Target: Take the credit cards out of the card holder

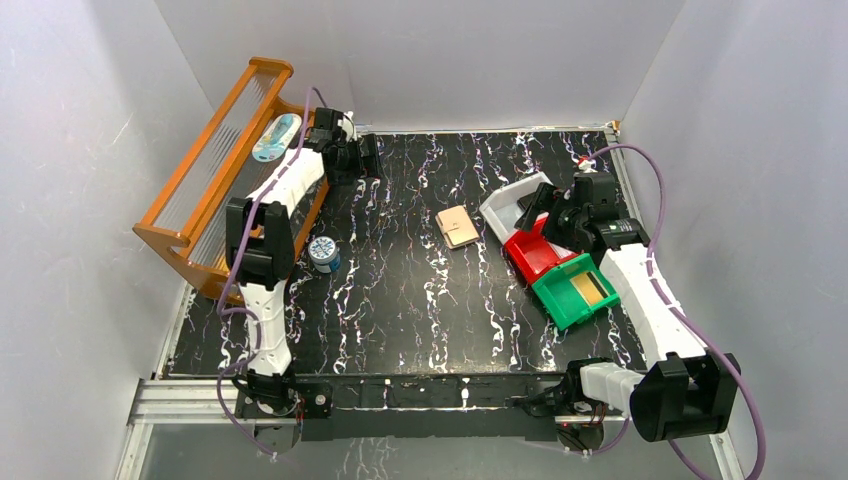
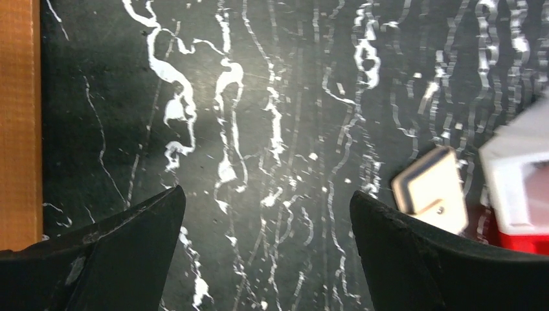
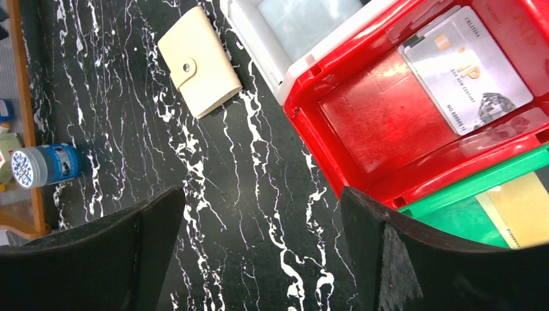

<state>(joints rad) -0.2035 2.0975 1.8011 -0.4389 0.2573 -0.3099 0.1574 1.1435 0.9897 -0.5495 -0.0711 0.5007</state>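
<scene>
Card holder point(image 3: 199, 61) lay closed on the table point(image 3: 259, 155), ahead-left of the released, empty right tool point(image 3: 262, 191) and right of the equally released left tool point(image 2: 265, 194), where a one-sided nudge might skid it away.

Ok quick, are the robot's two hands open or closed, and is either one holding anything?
Left gripper: open, holding nothing.
Right gripper: open, holding nothing.

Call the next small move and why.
Probably swing the right gripper left and down over the card holder. It lies closed, strap snapped, flat on the table beside the white bin. The right gripper and the left gripper both stand open and empty; the right looks nearer.
</scene>
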